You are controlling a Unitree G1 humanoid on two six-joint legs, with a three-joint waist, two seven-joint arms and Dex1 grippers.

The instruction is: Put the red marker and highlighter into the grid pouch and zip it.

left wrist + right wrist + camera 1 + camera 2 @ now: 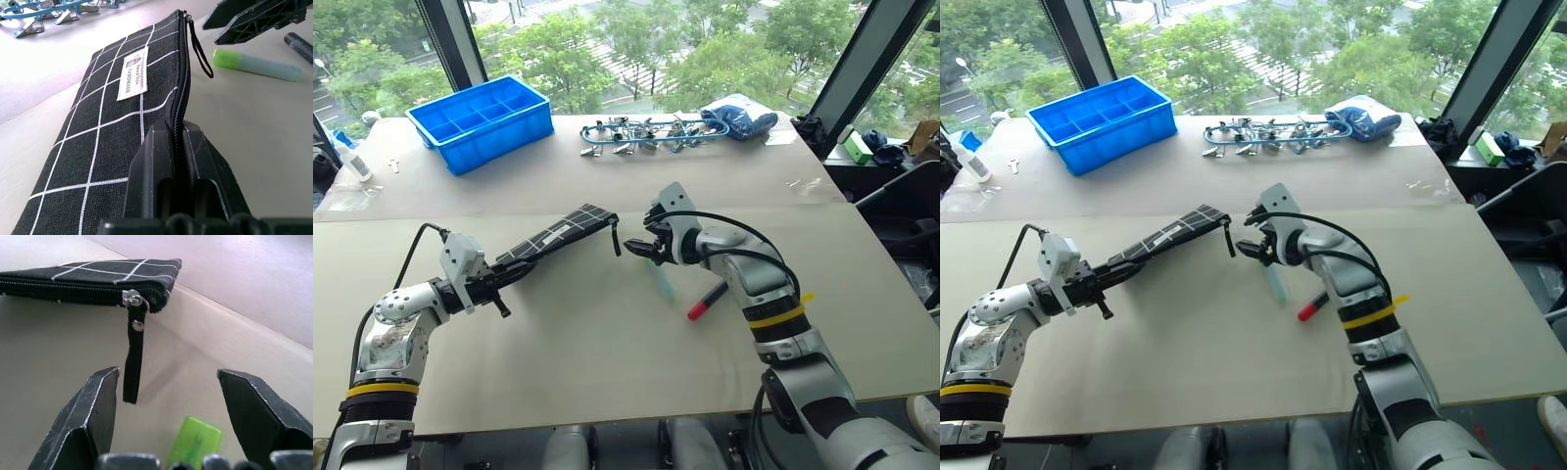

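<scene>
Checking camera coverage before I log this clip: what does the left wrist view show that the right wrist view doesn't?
Left wrist only: the left tool shut on the grid pouch at its zipper edge, the pouch's white label, the red marker, blue clips. Right wrist only: the zipper slider close up. Both: pouch, pull strap, highlighter, open right tool.

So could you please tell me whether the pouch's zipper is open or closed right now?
Closed. The slider sits at the far end of the grid pouch, its strap hanging down, and the zipper teeth look joined along the edge up to the left gripper.
</scene>
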